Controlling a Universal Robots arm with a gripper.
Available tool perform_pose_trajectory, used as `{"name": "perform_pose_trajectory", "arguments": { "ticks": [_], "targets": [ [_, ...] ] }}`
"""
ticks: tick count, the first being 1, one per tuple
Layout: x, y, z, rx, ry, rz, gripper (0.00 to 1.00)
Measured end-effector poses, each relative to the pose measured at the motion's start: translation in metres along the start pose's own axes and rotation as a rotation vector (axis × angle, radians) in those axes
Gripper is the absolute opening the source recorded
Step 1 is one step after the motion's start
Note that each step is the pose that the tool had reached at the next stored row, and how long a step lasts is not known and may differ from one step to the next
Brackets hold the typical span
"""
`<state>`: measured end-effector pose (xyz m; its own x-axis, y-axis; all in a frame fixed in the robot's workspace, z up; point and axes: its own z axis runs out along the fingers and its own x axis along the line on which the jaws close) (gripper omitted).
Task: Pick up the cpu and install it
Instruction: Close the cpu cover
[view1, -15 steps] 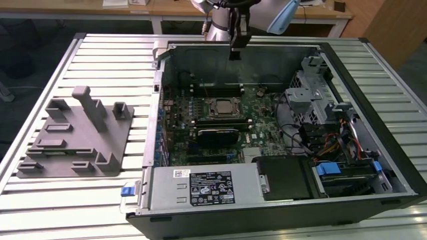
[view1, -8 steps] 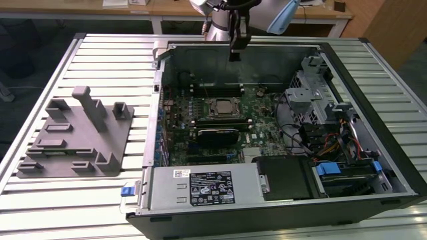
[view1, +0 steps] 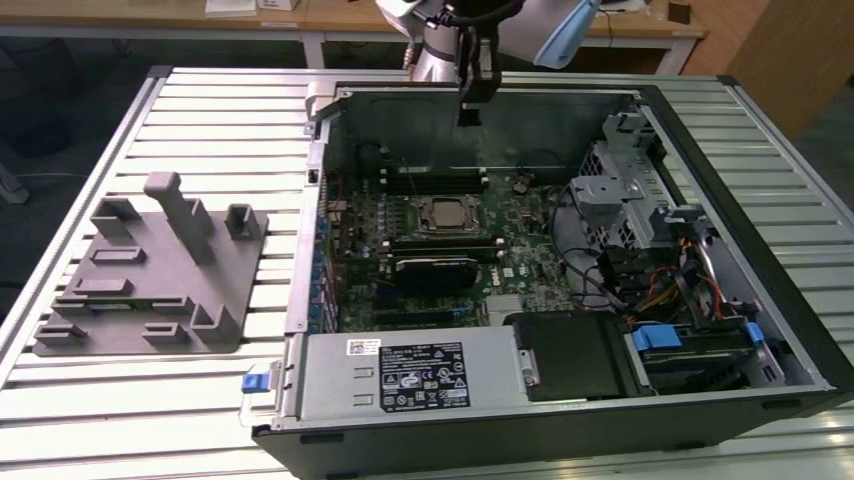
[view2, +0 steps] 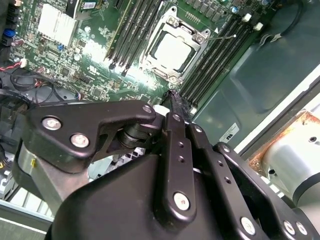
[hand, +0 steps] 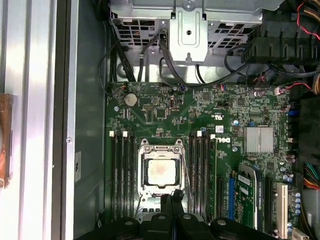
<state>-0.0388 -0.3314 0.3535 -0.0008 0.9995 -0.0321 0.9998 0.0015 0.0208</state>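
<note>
The cpu (hand: 161, 173) is a small silvery square lying inside the metal socket frame (hand: 144, 150) on the green motherboard of the open computer case. It is also seen in the second wrist view (view2: 172, 52) and in the exterior view (view1: 442, 215). My gripper (view1: 469, 118) hangs over the rear part of the case, above the board and a little away from the socket. Its black fingers (hand: 171, 201) are pressed together with nothing between them, and their tips (view2: 176, 100) are next to the socket's edge in both wrist views.
The case (view1: 400, 430) lies open on a slatted metal table. A grey fixture (view1: 147, 290) with upright posts stands at the exterior view's left. Memory slots (hand: 122, 170) flank the socket. Cables, a drive cage (view1: 621, 190) and the power supply (view1: 414, 375) crowd the case.
</note>
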Motion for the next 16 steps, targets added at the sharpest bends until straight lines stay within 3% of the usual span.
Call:
{"name": "perform_pose_trajectory", "arguments": {
  "ticks": [16],
  "targets": [
    [-0.0018,-0.0005,0.0229,0.0000,0.0001,0.000,0.11]
  ]
}}
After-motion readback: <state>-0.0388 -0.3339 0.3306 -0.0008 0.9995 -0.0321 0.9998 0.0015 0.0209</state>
